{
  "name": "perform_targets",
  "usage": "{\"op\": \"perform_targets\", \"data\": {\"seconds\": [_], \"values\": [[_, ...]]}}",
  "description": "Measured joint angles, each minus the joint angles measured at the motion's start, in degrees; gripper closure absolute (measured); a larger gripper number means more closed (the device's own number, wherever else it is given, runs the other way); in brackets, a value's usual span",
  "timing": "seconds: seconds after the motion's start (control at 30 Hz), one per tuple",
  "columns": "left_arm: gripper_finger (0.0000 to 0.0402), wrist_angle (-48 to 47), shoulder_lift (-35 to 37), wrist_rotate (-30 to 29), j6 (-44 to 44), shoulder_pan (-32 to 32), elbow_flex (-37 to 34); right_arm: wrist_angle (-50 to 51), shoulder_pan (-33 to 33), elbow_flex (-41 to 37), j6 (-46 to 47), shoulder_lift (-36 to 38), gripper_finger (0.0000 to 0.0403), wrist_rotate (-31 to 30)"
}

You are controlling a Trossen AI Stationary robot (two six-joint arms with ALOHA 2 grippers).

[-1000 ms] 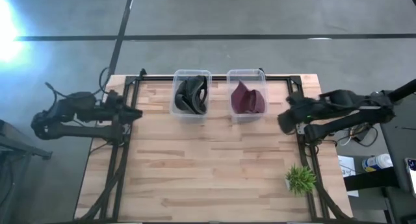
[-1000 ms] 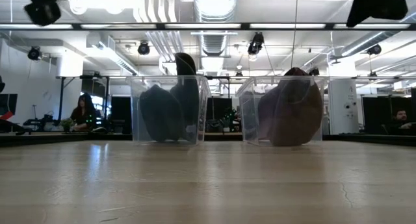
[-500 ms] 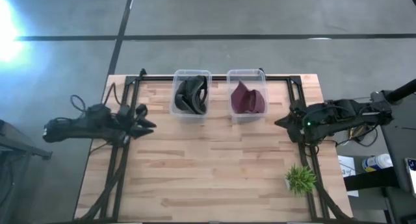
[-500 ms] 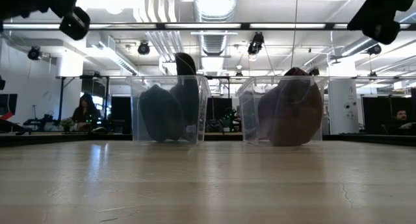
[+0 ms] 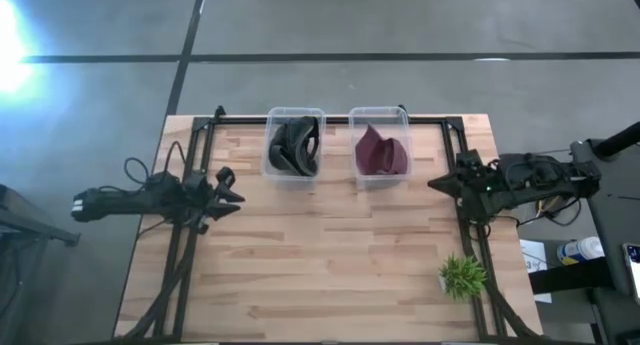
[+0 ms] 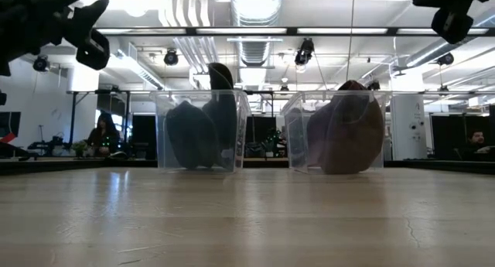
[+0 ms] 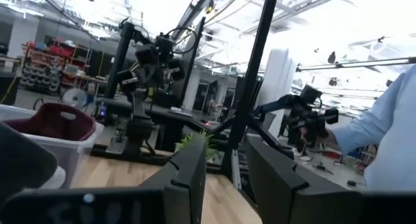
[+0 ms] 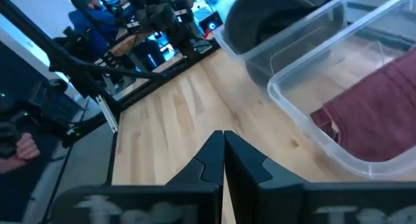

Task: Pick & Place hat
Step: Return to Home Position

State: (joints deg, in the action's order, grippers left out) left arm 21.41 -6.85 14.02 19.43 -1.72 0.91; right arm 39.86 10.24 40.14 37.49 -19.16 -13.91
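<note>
A black hat lies in the left clear bin, and a maroon hat lies in the right clear bin; both bins stand at the table's far side. My left gripper hovers open over the table's left edge, level with the bins' near ends. In its wrist view its fingers stand apart with nothing between them. My right gripper hovers shut near the right edge, just right of the maroon hat's bin; its fingertips meet. In the low view both grippers hang high above the table.
A small green plant stands at the table's near right corner. Bare wooden tabletop stretches between the arms and in front of the bins. People show in the room beyond: a pale blue sleeve and a hand.
My left arm has stretched out toward the table, carrying its gripper rightward over the left edge and lower. My right arm has flattened out and its gripper has swung to point level at the bins. The hats and bins have stayed put.
</note>
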Motion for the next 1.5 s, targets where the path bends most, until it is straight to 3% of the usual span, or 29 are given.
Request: {"op": "perform_targets", "data": {"seconds": [0.17, 0.4, 0.57, 0.8, 1.0, 1.17, 1.5], "values": [[0.0296, -0.70, 0.42, -0.11, -0.99, 0.00, -0.40, -2.76, 0.00, -1.07, -1.74, 0.24, 0.0394, -2.68], [0.0296, -0.40, 1.31, -0.15, 0.45, -0.04, -0.42, -26.76, 0.00, -14.76, -10.72, 4.96, 0.0394, -3.25], [0.0296, -0.42, 1.60, -0.15, 2.33, -0.04, -0.44, -37.70, -0.02, -23.08, -12.23, 6.22, 0.0394, -3.74], [0.0296, -0.98, 1.60, -1.16, 4.64, -0.07, -0.46, -44.20, -0.18, -30.52, -9.33, 7.18, 0.0394, -5.50], [0.0296, -0.96, 1.49, -1.64, 4.71, -0.07, -0.46, -52.27, -0.19, -35.49, -12.97, 7.14, 0.0394, -6.06], [0.0296, -0.96, 1.49, -1.66, 4.73, -0.07, -0.48, -55.21, -0.52, -39.36, -14.92, 7.13, 0.0394, -11.21], [0.0296, -0.95, 1.49, -1.66, 4.75, -0.07, -0.53, -55.50, -1.34, -39.65, -13.48, 7.54, 0.0394, -12.70]]}}
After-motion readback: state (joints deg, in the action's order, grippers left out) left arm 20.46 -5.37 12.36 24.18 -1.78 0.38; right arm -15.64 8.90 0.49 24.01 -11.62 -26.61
